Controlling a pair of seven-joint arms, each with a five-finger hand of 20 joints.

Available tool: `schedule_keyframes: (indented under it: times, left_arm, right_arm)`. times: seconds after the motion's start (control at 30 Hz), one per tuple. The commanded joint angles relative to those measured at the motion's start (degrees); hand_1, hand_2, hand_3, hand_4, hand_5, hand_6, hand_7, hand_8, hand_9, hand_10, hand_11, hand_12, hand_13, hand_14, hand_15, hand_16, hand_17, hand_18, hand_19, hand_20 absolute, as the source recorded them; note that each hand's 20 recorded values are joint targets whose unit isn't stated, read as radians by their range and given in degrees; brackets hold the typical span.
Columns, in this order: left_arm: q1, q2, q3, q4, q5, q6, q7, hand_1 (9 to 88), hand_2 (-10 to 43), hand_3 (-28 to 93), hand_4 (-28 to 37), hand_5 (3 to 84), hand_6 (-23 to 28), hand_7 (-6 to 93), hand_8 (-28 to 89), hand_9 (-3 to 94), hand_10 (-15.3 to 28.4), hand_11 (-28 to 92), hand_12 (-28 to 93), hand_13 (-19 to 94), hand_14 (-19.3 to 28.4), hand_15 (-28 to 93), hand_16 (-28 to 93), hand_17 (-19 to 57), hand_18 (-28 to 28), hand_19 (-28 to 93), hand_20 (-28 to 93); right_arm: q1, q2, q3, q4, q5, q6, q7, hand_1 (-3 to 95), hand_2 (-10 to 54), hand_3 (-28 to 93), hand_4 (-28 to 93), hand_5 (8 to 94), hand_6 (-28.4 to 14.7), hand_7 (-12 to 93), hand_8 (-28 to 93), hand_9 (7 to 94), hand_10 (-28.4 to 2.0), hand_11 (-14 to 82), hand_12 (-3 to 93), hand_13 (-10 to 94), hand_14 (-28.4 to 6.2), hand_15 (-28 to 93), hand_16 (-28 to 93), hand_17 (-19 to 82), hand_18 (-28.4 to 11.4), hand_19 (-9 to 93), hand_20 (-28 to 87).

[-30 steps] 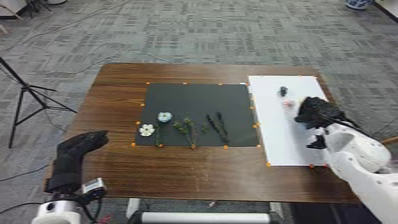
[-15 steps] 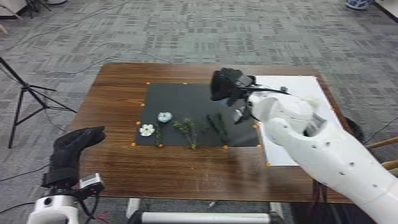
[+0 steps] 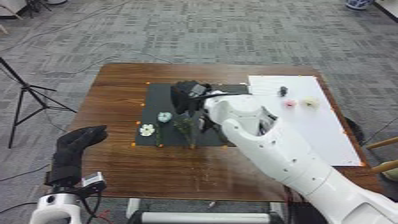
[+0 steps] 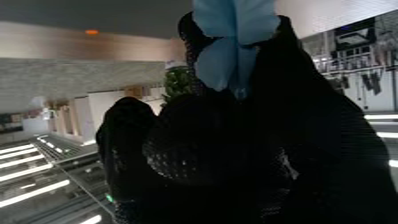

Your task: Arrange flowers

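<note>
My right hand (image 3: 187, 96) is over the upper part of the dark mat (image 3: 157, 97), slightly open. In the right wrist view, the right hand (image 4: 213, 150) has a light-blue shape of unclear nature against its fingers. A blue flower (image 3: 164, 117) and a white flower (image 3: 147, 130) lie at the mat's left side. Right of them is a green sprig (image 3: 185, 128); the arm partly hides the dark stems beside it. The white sheet (image 3: 311, 135) bears a pink flower (image 3: 290, 103), a pale yellow flower (image 3: 309, 101) and a dark green piece (image 3: 283, 91). My left hand (image 3: 78, 139) is held nearly closed above the table at the left.
The brown table (image 3: 160, 175) carries the mat and the sheet, with small orange markers along their edges. A black tripod (image 3: 27, 92) stands left of the table. My right arm crosses the sheet's lower left part and the mat's right side.
My right hand has swung left from the white sheet to the dark mat, uncovering the pink and pale yellow flowers. The left hand has shifted only slightly.
</note>
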Motion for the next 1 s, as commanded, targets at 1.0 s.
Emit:
schedule_keyframes:
  times: [1.0]
  left_arm:
    - [1.28, -0.87, -0.24, -0.81, 1.17, -1.12, -0.94, 32.3, 1.5, 67, -21.0, 57.2, 0.0, 23.8, -9, 56.0, 14.2, 27, 16, 44, 18.0, 32, 1, 4.5, 14.9, 16, 22]
  right_arm:
    - [-0.93, 16.64, 11.43, -3.77, 0.35, 11.9, 4.71, 34.9, -9.5, 66, -16, 56.2, -0.8, 17, -7, 63.9, -13.8, 9.3, 18.5, 84, -4.2, 60, 35, 55, -16.5, 93, 59]
